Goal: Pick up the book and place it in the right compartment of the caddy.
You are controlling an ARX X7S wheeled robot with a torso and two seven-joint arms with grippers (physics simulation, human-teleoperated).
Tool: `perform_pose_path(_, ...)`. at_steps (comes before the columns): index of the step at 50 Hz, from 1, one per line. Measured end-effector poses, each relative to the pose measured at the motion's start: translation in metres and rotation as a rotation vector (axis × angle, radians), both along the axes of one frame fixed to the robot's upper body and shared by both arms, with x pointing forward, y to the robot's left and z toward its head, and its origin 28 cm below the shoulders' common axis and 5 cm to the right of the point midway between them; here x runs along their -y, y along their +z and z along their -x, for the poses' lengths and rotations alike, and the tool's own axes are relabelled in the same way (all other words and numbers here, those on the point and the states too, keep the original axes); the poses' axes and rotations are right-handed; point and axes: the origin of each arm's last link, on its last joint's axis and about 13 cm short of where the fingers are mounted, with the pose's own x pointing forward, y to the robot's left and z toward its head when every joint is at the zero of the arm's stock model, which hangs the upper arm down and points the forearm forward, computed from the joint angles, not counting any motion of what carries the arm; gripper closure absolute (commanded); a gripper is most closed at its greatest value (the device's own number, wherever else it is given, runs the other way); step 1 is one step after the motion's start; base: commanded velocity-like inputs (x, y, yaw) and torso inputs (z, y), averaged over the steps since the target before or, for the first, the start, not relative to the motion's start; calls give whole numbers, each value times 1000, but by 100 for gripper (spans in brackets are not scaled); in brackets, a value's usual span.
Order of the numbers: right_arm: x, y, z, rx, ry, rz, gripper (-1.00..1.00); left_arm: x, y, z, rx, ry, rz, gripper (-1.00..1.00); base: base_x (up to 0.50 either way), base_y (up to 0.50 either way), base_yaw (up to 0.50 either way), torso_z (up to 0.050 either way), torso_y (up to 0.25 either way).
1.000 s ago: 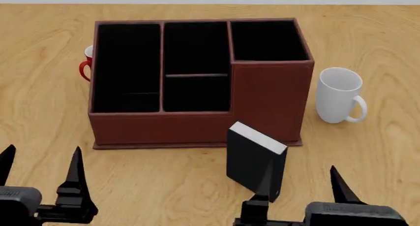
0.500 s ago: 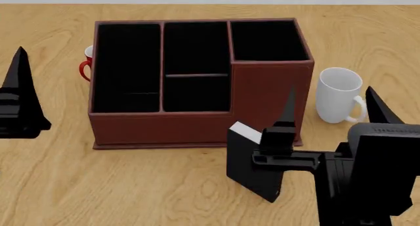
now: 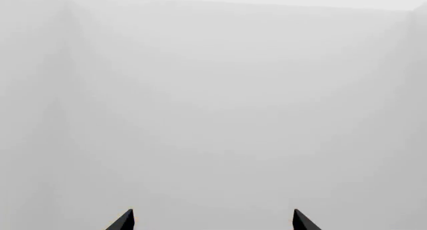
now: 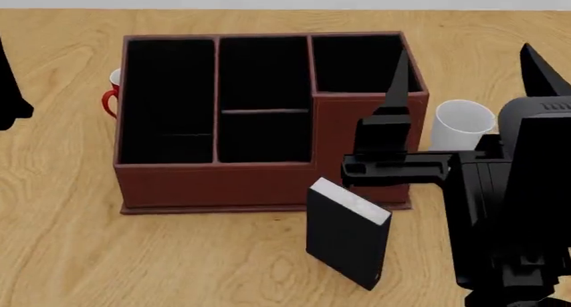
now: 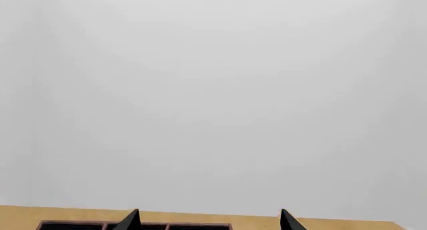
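Observation:
The black book (image 4: pixel 344 240) with white page edges stands tilted on the table in front of the caddy (image 4: pixel 223 183), and nothing holds it. The right compartment (image 4: pixel 357 63) is black inside and holds nothing. My right gripper (image 4: pixel 469 73) is open and empty, raised above and to the right of the book with its fingers pointing up. In the right wrist view it (image 5: pixel 209 221) faces a grey wall, with the caddy's rim (image 5: pixel 180 225) low in the picture. My left gripper (image 3: pixel 213 221) is open and empty. Only one of its fingers (image 4: pixel 7 86) shows at the head view's left edge.
A white mug (image 4: pixel 457 123) stands right of the caddy, partly behind my right arm. A red-handled mug (image 4: pixel 109 99) stands behind the caddy's left end. The wooden table (image 4: pixel 178 260) stretches in front of the caddy.
Both arms have risen from the table's front, fingers pointing up. The right gripper now stands beside the caddy's right end. The book has not moved.

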Motion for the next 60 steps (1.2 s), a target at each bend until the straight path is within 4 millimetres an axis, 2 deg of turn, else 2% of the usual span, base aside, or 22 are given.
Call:
perform_pose_path(16,-1,6,1,15,4,10,-100,0,2,1,12,3,2,-100,240,-26,0,0,0)
perform_pose_path(60,-5,6,-2,8,25,18,-100,-1,5,2,26,10,14,-100,220,-8,0,0,0)
